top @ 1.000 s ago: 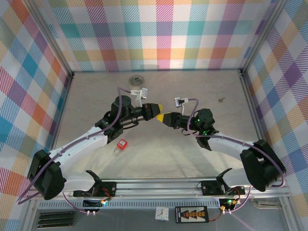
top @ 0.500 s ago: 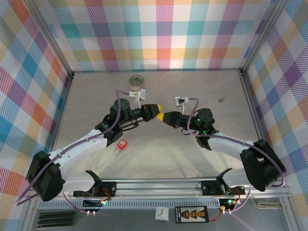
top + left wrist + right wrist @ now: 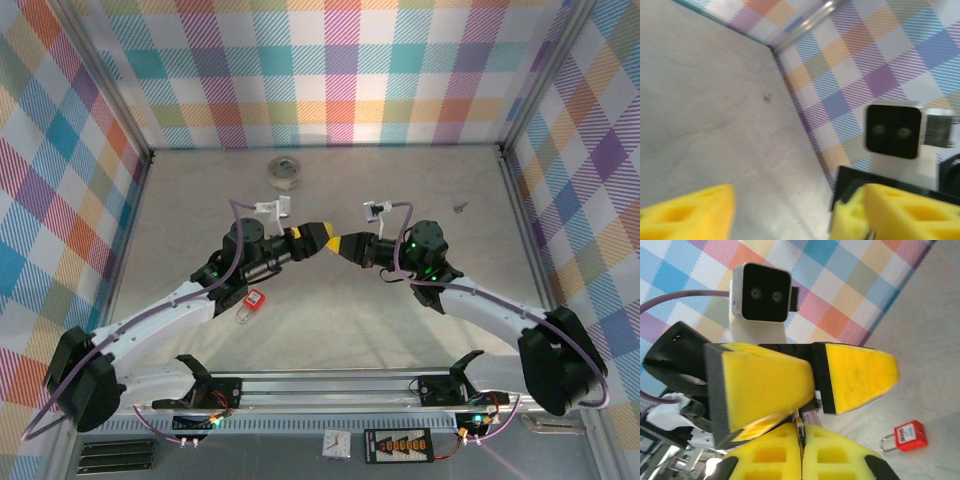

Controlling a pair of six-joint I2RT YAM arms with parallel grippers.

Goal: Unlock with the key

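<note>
Meeting tip to tip above the table [image 3: 340, 330], the right gripper [image 3: 344, 243] pinches a thin sliver, probably the key [image 3: 799, 424]; the left gripper [image 3: 322, 237] gapes wide. The padlock [image 3: 253, 298] lies at its seven o'clock, seemingly not yet unlocked.

table [image 3: 340, 315] | red padlock [image 3: 251, 300] left | tape roll [image 3: 285, 171] at back | small object [image 3: 459, 208] far right
</note>
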